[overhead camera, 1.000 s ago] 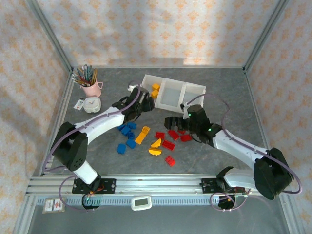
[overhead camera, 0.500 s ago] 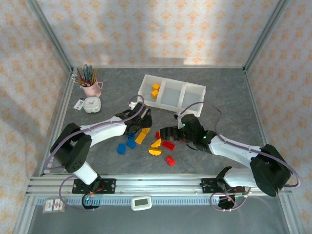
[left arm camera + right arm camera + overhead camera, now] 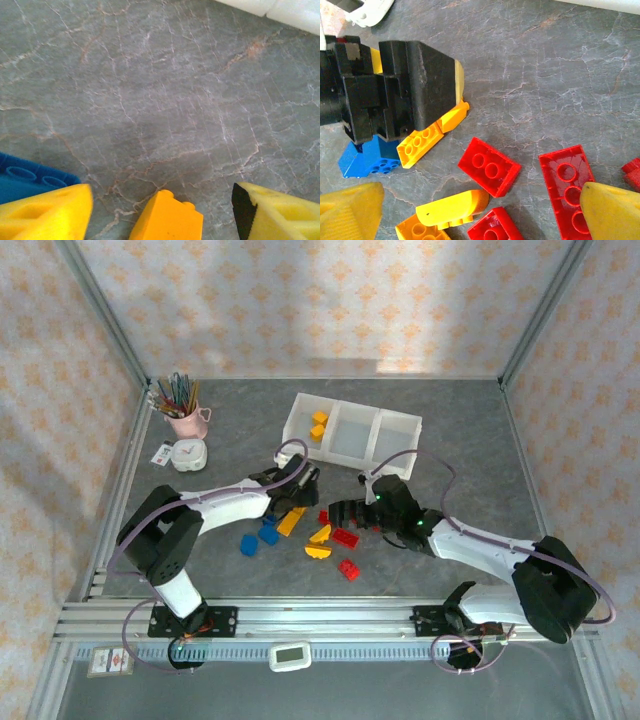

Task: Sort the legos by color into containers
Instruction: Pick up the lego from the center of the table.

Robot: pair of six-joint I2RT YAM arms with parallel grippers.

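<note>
The left gripper (image 3: 297, 497) hangs low over the grey marbled table (image 3: 450, 410) with its jaws released: in the left wrist view its yellow fingers (image 3: 47, 212) stand apart on either side of a yellow-orange brick (image 3: 167, 219), with a gap on each side, and a blue brick (image 3: 25, 177) lies just beside the left finger. The right gripper (image 3: 340, 512) is spread wide too, holding nothing; its yellow fingertips (image 3: 610, 210) flank the red bricks (image 3: 489, 166), with a curved yellow piece (image 3: 452, 207) between them. The loose legos (image 3: 320, 537) lie in a cluster between the two arms, blue ones (image 3: 262, 532) to the left and red to the right. The containers (image 3: 398, 424), three joined translucent bins, sit beyond them, and two yellow-orange bricks (image 3: 318, 425) rest in the leftmost bin. Far left stand a pink cup of pencils (image 3: 185, 418) and a small white clock (image 3: 188, 453). A tag (image 3: 108, 662) on the front rail carries print too small to read.
</note>
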